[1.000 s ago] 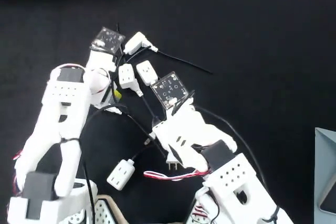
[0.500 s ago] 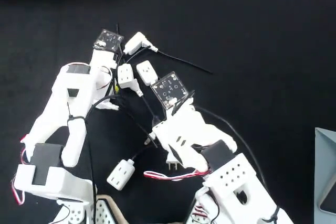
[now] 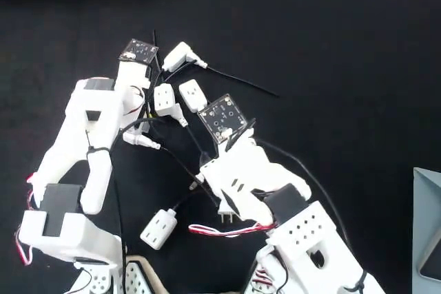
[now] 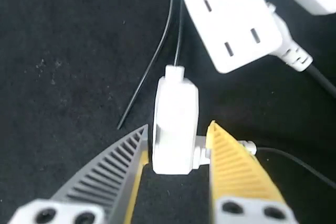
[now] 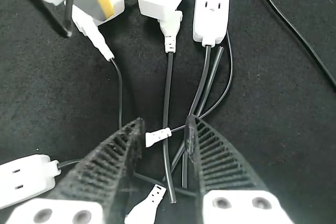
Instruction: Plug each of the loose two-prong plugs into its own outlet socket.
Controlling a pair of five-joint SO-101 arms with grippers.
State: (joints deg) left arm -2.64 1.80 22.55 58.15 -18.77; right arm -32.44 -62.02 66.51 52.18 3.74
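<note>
Between the grey and yellow fingers of the left pincer a white outlet block with a plug in its side sits not yet clamped, near another outlet socket lying on the black worktop; the right pincer stands open over crossed cables, gripping nothing.

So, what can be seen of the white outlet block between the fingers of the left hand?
The outlet block is a small oblong body, smooth white plastic by its look. The left hand has not clamped it yet, grey finger on one side, yellow finger on the other. Its far end has a short nub. Beside the yellow finger a white plug with a black cord comes out. The prongs are hidden. Another outlet block lies beyond it, not touching.
</note>
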